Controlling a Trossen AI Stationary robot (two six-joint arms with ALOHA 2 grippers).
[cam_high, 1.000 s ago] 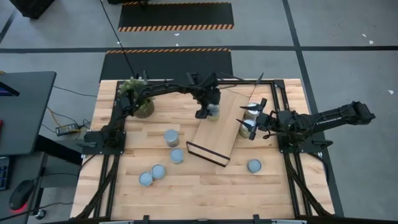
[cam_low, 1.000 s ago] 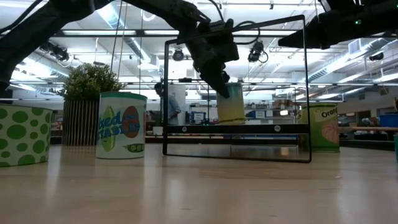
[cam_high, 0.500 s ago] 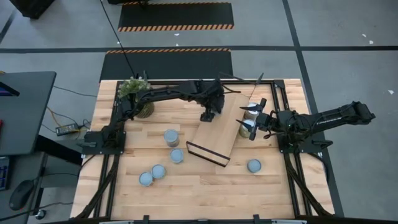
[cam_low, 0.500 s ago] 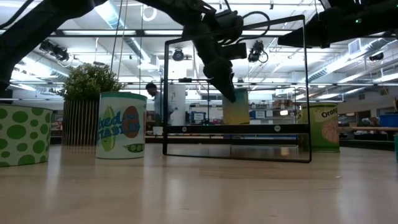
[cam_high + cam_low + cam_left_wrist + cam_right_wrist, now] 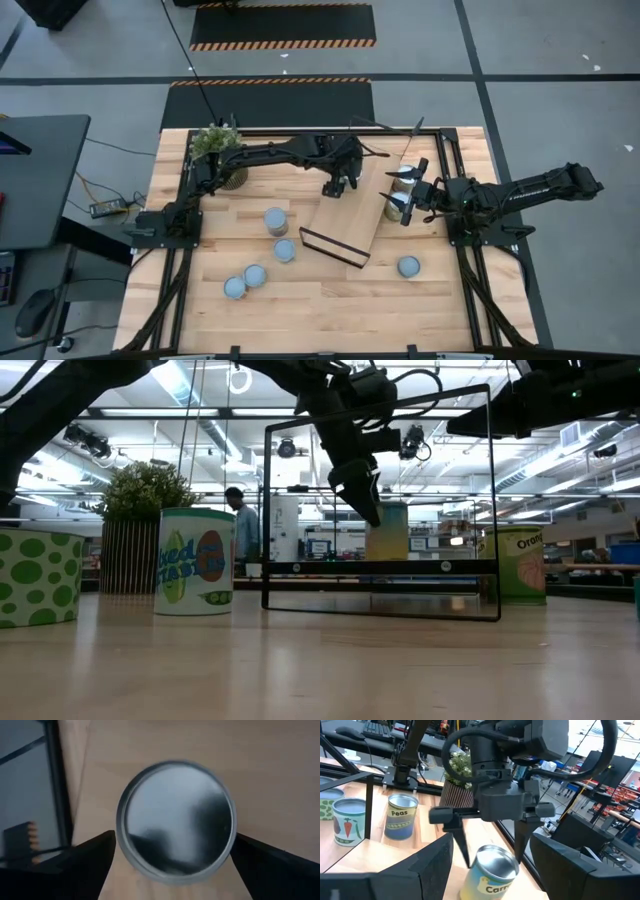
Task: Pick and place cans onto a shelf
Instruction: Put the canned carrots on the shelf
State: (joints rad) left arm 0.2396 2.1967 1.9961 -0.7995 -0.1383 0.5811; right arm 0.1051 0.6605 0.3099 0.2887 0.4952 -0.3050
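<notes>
Silvery lid dead centre in the left wrist view: a can (image 5: 176, 822) stands upright on the light-wood shelf (image 5: 352, 208), and the left gripper (image 5: 341, 186) hangs right over it with its jaws spread wide, one dark finger on either side of the can and neither touching it. From the right wrist view the same can (image 5: 491, 872) shows a yellowish label, standing free between those two fingers (image 5: 461, 847). In the low view it sits on the board inside the thin black frame, with the left gripper (image 5: 365, 505) just above it.

Over on the right side, the right gripper (image 5: 408, 196) is at the shelf's edge, and two more cans stand on the table well below its fingers; the jaws stand partly apart, with nothing between them.

Down on the wooden table (image 5: 320, 300), four more cans wait in the open to the left of the shelf: one (image 5: 276, 221) just beside the board, one (image 5: 285, 250) a little nearer the front edge, and a pair (image 5: 245, 282) close together near the front. Another can (image 5: 408, 266) sits alone on the right, below the right arm. A potted plant (image 5: 222, 152) stands at the back left corner.

In the room beyond the table, a person (image 5: 240, 525) is visible past the plant.
</notes>
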